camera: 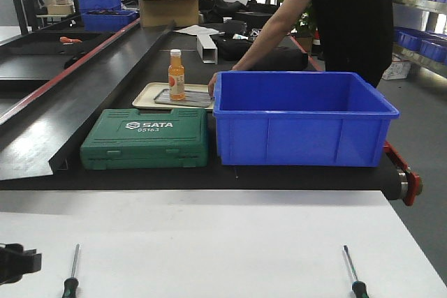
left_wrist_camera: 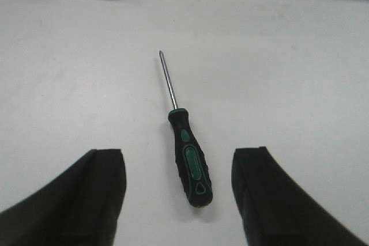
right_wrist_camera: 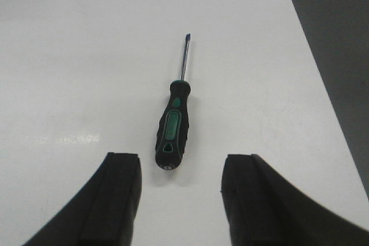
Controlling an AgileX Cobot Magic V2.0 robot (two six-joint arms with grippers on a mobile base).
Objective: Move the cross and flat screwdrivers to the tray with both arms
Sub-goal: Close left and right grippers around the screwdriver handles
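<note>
White table (camera: 209, 235) | cross screwdriver (left_wrist_camera: 185, 142) centred ahead of left gripper (left_wrist_camera: 179, 168) (jaws apart)

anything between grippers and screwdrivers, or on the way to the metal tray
Nothing between left gripper and black-and-green cross screwdriver, or right gripper and flat screwdriver. A green tool case and blue plastic bin stand before the grey metal tray, orange bottle on it.

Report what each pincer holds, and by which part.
Nothing is held. The left pincer stands open over the slim cross-tip screwdriver with black-and-green handle; the right pincer stands open over the matching flat-tip screwdriver. Both lie free on the white tabletop.
</note>
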